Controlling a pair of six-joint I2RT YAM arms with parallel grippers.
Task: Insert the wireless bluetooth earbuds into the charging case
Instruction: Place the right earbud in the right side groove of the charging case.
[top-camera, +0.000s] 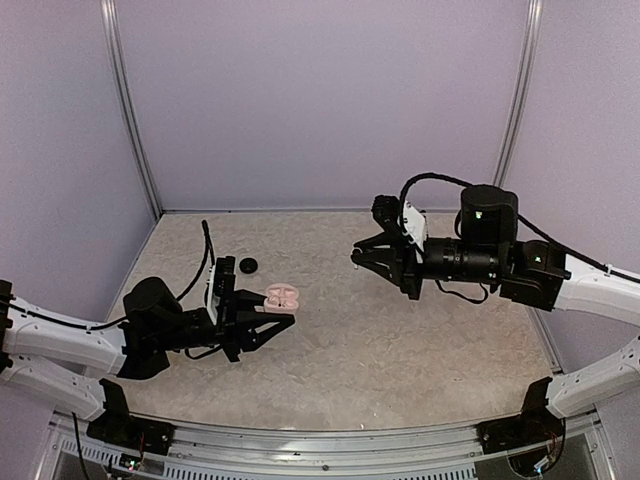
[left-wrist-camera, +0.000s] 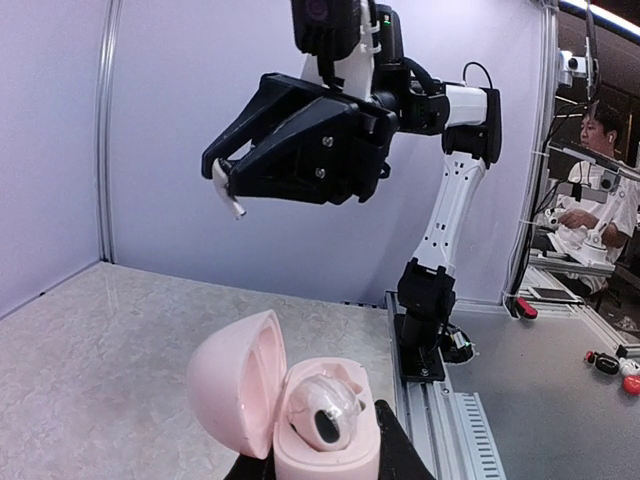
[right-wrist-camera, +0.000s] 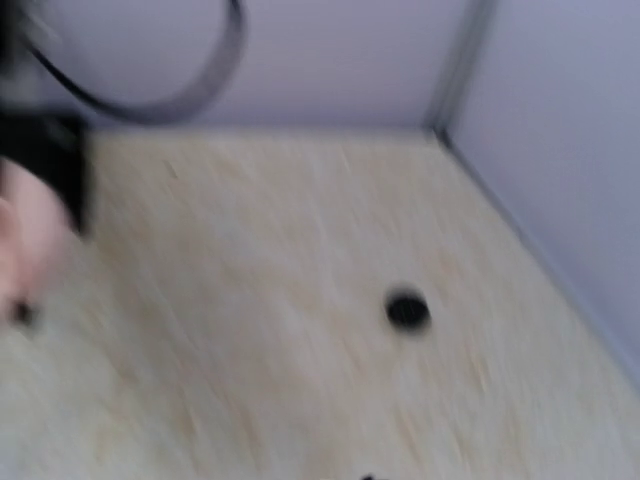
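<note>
Our left tool (top-camera: 281, 309) reaches low toward the right, jaws narrowed; our right tool (top-camera: 357, 257) points left, slightly open.

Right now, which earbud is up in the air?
The white earbud pinched by the right gripper. The other earbud sits in the open pink case that the left gripper holds.

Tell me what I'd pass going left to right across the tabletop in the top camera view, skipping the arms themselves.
small black puck → pink charging case, lid open → white earbud, held up above the table
</note>
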